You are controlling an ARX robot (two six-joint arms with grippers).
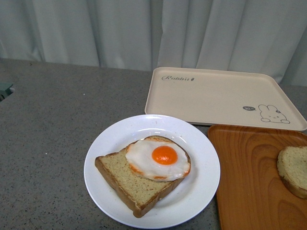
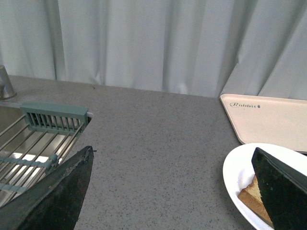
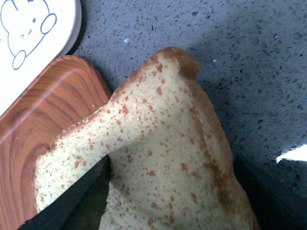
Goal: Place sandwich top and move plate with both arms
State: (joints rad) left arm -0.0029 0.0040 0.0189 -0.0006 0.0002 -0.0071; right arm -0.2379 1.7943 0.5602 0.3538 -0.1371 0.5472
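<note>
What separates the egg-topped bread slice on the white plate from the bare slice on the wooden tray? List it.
The tan egg-topped bread slice carries a white-and-orange fried egg; the bare speckled tan bread slice carries none. The egg slice lies on the round white glossy plate; the bare slice on the orange-brown wooden tray. Both have darker crusts.

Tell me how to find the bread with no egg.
Find the wooden tray at the front right, beside the white plate. The bread is at its far right edge. It is bare, while the plate's slice carries a fried egg.
</note>
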